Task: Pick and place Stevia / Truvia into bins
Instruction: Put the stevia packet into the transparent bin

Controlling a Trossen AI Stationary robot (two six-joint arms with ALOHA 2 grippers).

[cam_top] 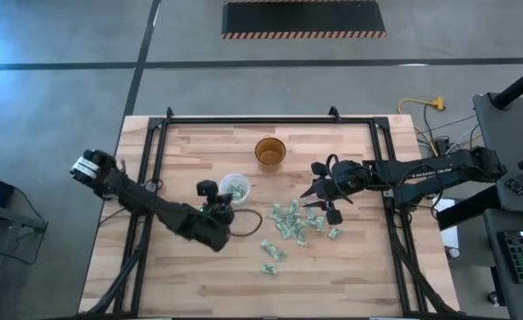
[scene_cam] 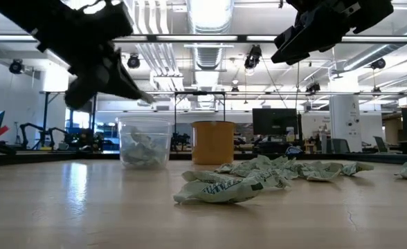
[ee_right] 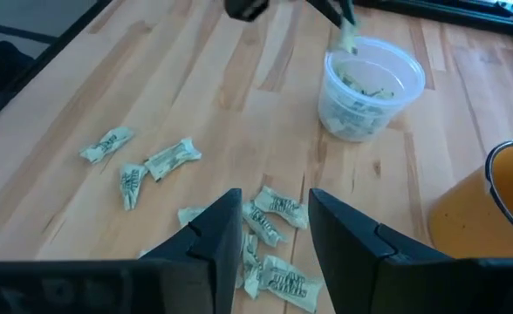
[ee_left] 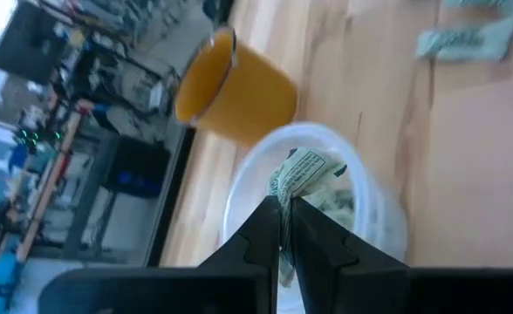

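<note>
- Left gripper (ee_left: 284, 228) pinched together on one Stevia sachet (ee_left: 297, 174), poised over the translucent cup (ee_left: 239, 187), seemingly for a clean drop.
- Right gripper (ee_right: 274, 228) apart, empty, hovering above loose sachets (cam_top: 295, 224) on the bench (cam_top: 350, 276), lined up to pick.
- Amber cup (cam_top: 269, 152) just beyond, contents unclear.

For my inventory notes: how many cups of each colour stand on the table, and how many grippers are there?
Whitish translucent cup: 1
Amber cup: 1
Grippers: 2, the left gripper shut on a sachet, the right gripper open
Total: 4
</note>
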